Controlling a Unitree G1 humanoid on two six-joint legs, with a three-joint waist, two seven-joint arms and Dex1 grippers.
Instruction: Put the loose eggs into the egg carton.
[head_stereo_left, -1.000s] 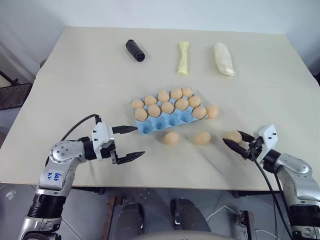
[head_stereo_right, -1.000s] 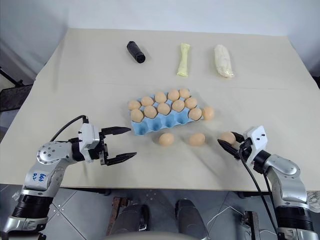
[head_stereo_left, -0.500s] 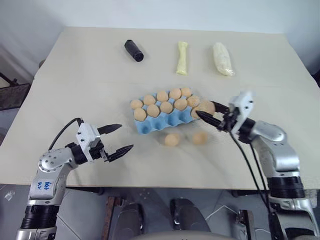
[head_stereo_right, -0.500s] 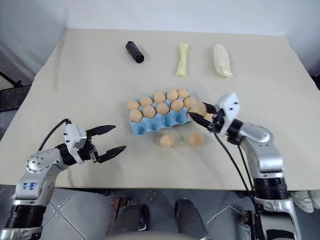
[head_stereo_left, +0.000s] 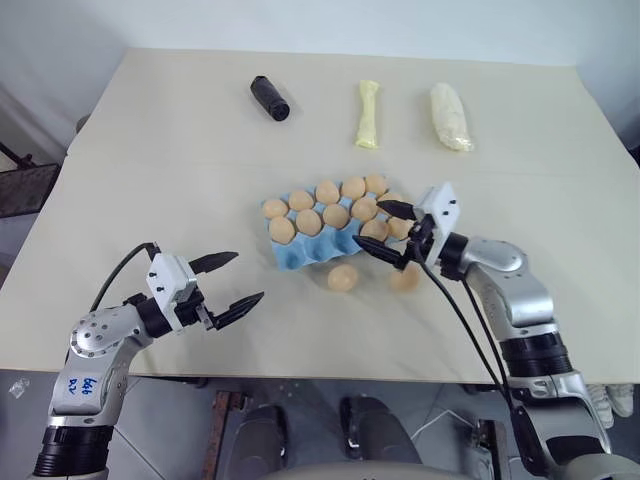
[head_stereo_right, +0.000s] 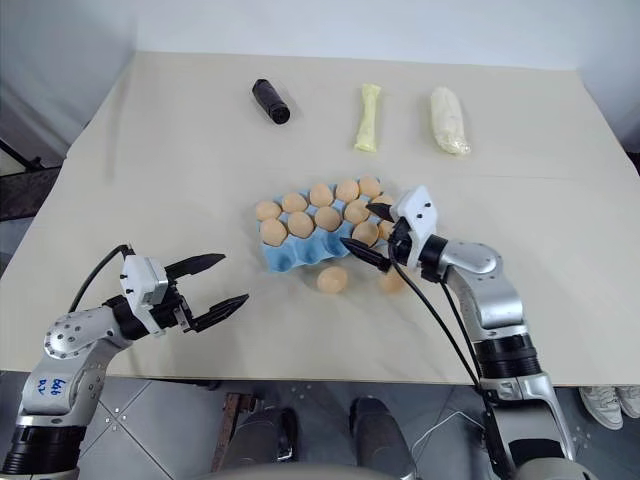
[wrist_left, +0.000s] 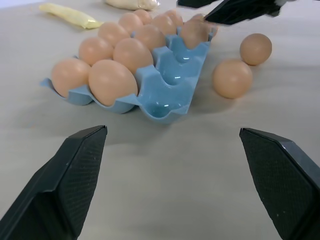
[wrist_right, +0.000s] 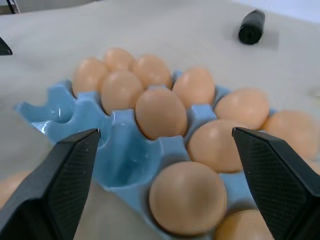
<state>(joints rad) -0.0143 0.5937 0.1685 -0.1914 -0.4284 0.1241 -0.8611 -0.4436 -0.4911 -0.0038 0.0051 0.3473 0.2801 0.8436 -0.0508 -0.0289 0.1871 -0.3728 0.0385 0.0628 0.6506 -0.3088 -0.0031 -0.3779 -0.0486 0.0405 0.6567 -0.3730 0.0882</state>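
I find the cream table (head_stereo_left: 150, 170) carrying the light blue egg carton (head_stereo_left: 300, 256) at its centre, with ten or so eggs seated and the near row mostly empty. My right gripper (head_stereo_left: 392, 232) hangs over the carton's 3 o'clock end with its fingers spread wide and nothing between them; an egg (wrist_right: 187, 197) sits in the pocket directly beneath. My left gripper (head_stereo_left: 228, 281) hovers at the carton's 8 o'clock, also spread and empty.

Two loose eggs lie on the table just beside the carton's near edge: one (head_stereo_left: 343, 278) at 6 o'clock, the other (head_stereo_left: 404, 279) at 5 o'clock, partly behind my right wrist.

In my judgement, the release is done; the arm should lift straight up before swinging, so the fingers do not clip seated eggs. The next pick should approach low and close gently across the egg's narrow width.

At 12 o'clock lie a black cylinder (head_stereo_left: 269, 98), a pale yellow roll (head_stereo_left: 367, 115) and a white roll (head_stereo_left: 449, 116). I can read no brands on them.
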